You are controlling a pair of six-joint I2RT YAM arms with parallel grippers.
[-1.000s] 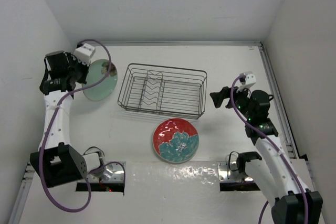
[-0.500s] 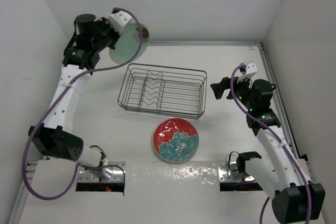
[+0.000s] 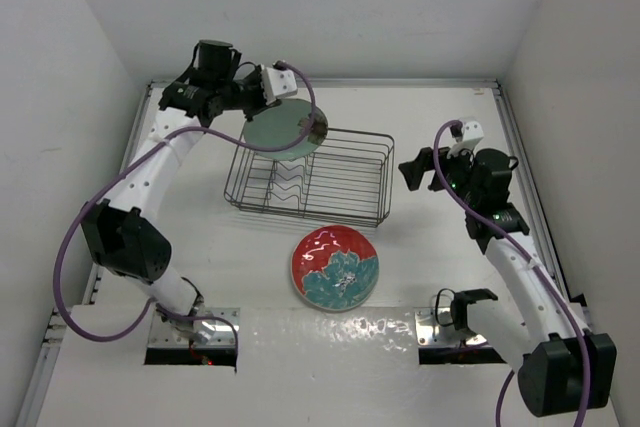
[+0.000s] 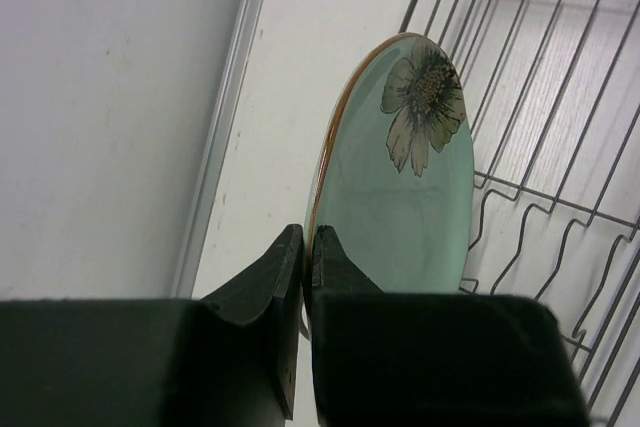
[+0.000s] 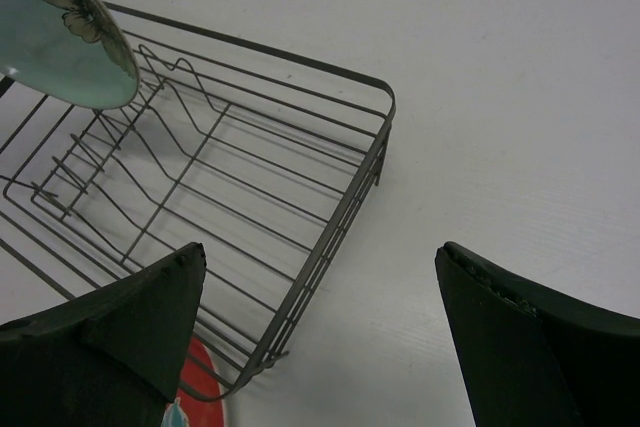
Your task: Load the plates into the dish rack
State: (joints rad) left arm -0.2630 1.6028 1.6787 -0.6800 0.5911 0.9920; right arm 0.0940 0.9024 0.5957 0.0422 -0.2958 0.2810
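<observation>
**A:** Where is the mint green plate (image 3: pixel 285 128)?

**B:** It is in the left end effector (image 4: pixel 308 239). The two fingers are drawn close together on the plate's rim, one against each face. The plate is off the tabletop (image 3: pixel 425 257) and stands on edge with a tilt. Its dark flower (image 4: pixel 425 102) is at the part of the rim farthest from the fingers.

**A:** And where is it relative to the dish rack (image 3: pixel 340 179)?

**B:** From above, the plate hangs over the far left part of the rack, covering the far ends of the zigzag dividers (image 3: pixel 283 185). The right wrist view shows its lower edge just above the wires at that corner. Whether it touches a wire cannot be told from any view.

**A:** What about the red plate (image 3: pixel 335 267)?

**B:** It lies flat on the tabletop with its teal flower pattern facing up. It is just beside the near edge of the rack, toward the rack's right half. Neither arm is at it.

**A:** How is the right end effector (image 3: pixel 411 173)?

**B:** Its fingers are spread wide with nothing between them. It hovers above the tabletop just off the right end of the rack and points toward it. The wrist camera looks between the fingers at the rack's near right corner. A sliver of the red plate shows beneath that corner.
</observation>
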